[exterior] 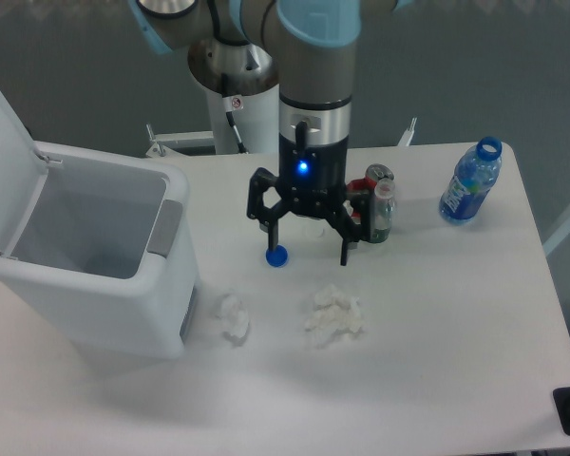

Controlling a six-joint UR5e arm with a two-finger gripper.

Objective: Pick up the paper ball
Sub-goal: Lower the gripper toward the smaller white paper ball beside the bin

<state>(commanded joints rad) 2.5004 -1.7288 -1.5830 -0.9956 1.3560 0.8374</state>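
The paper ball (232,319) sits on the table (437,323) just beside the lower right corner of the bin (95,256), small, crumpled, a bit elongated; to its right, apart from it, lies the bigger wad (333,314), wider and fluffier, and that is not our target; the gripper (309,249) hangs above and behind both, fingers spread wide with nothing between them, one tip high above the table, in line with a blue cap (277,256) in the view, the other in line with a can (377,204) and a small bottle standing against it; off on the right side stands a blue water bottle (471,180), well clear of the action.

Now, how will that ball behave? Light as anything, I'd judge, soft and springy; it should squash under the pads rather than resist, so no fear of breaking it, but it could skid across the smooth top if nudged from one side only; best bet looks like coming straight down with the fingers straddling its narrow width, closing across the middle where the crumple is thickest; the bin wall is close on the left, so the near finger needs room there; the gripper must first travel forward and left, as it is nearer the wrong wad.
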